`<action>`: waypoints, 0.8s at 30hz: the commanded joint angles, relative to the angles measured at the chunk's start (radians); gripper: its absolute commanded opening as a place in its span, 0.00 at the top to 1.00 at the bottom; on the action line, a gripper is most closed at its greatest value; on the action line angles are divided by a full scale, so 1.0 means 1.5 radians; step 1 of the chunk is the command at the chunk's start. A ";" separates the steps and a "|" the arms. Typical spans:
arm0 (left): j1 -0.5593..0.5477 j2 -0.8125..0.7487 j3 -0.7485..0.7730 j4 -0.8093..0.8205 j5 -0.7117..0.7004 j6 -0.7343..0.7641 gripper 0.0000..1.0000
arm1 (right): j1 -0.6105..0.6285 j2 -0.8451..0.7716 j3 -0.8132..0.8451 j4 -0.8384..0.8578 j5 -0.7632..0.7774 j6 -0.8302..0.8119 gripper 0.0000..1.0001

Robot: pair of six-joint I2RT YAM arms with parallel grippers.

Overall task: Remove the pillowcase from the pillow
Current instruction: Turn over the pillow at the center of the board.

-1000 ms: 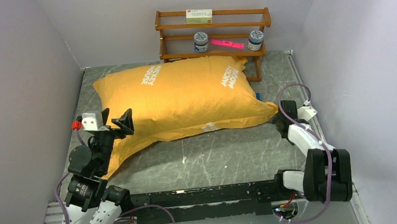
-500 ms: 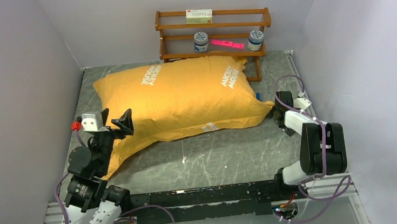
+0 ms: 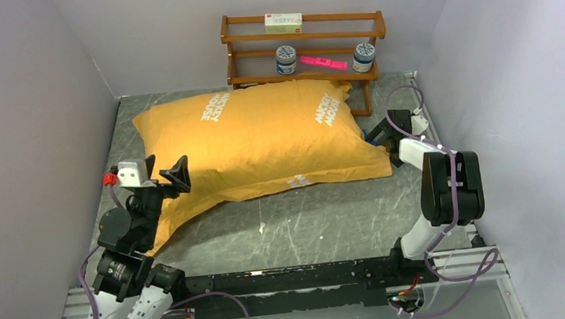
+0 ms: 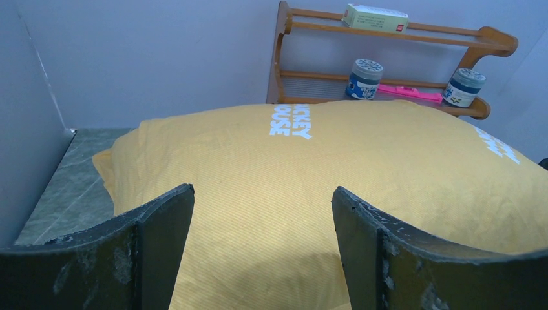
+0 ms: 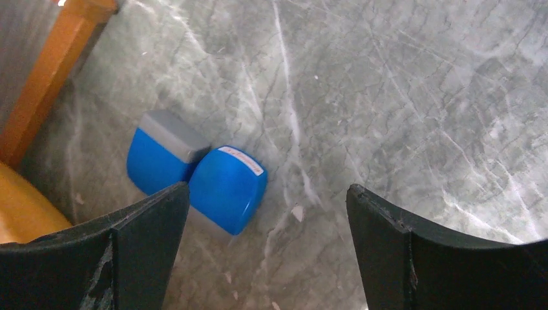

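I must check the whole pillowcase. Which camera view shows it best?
The top external view: nearly the whole pillowcase is in frame. The left wrist view shows only part of its top, with white lettering. The right wrist view shows just an orange bit at the left edge.

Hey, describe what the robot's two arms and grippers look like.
The left arm and right arm have black joints, white link covers and looping purple cables. A small red tip marks the left wrist. The left gripper and right gripper each have two broad, curved, scuffed black fingers.
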State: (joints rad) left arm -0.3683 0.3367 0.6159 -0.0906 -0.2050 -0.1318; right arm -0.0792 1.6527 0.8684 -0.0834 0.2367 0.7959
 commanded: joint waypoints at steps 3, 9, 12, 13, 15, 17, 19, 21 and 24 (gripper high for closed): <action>-0.003 0.014 -0.005 0.018 0.005 0.009 0.17 | 0.003 -0.115 -0.035 -0.001 0.009 -0.048 0.06; -0.003 0.041 0.000 0.012 -0.003 0.005 0.17 | 0.003 -0.225 -0.072 0.013 -0.019 -0.120 0.05; -0.003 0.069 0.011 -0.001 -0.009 -0.002 0.17 | 0.010 -0.281 -0.078 0.024 -0.058 -0.149 0.05; -0.003 0.080 0.017 -0.007 -0.014 -0.009 0.17 | 0.016 -0.305 -0.083 0.029 -0.071 -0.153 0.05; -0.003 0.109 0.034 -0.021 -0.036 -0.021 0.17 | 0.037 -0.338 -0.092 0.045 -0.101 -0.158 0.05; -0.002 0.143 0.060 -0.043 -0.058 -0.032 0.17 | 0.067 -0.364 -0.100 0.052 -0.131 -0.157 0.05; -0.002 0.184 0.095 -0.069 -0.061 -0.037 0.17 | 0.102 -0.387 -0.109 0.052 -0.151 -0.154 0.05; -0.002 0.229 0.131 -0.094 -0.055 -0.045 0.16 | 0.135 -0.407 -0.115 0.053 -0.154 -0.151 0.05; -0.002 0.300 0.179 -0.119 -0.047 -0.049 0.16 | 0.180 -0.436 -0.123 0.053 -0.170 -0.148 0.05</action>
State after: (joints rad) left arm -0.3683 0.6891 0.7795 -0.2184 -0.2642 -0.1757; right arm 0.1295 1.0538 0.7025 -0.0494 0.0490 0.5873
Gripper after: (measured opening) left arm 0.836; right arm 0.949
